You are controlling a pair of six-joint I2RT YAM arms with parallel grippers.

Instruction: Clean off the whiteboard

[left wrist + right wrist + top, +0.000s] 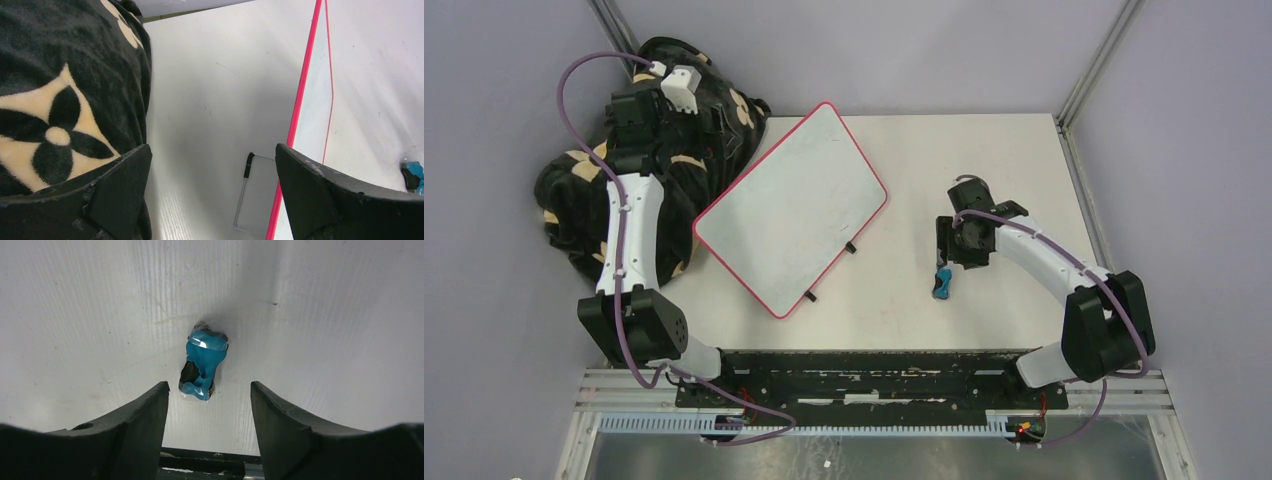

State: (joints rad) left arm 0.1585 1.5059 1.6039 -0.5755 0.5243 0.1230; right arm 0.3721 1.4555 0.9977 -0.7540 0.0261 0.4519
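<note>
**Ana:** So, where on the table [984,160] did the whiteboard [791,208] sit?

**Ben:** It took up the left half, turned at a slant. One rounded corner pointed at the far edge and another at the near edge. Its face was white inside the red-pink rim, and from the left wrist it looked propped up off the surface.

**Ana:** And the dark heap beside it?

**Ben:** That was a black blanket [574,215] with cream flower shapes, bunched at the far-left corner and spilling over the left edge. It lay just beside the board's long left side.

**Ana:** What of the arms?

**Ben:** The left gripper [212,150] hung over the blanket, jaws spread wide with nothing between them. The right gripper [209,386] was also spread, hovering low toward the near-right part of the table.

**Ana:** Over what?

**Ben:** A small blue-and-black eraser [202,365] lay on the table just ahead of the gap between its fingers, touching neither. It was well apart from the board, whose two black feet [851,246] faced it.
</note>
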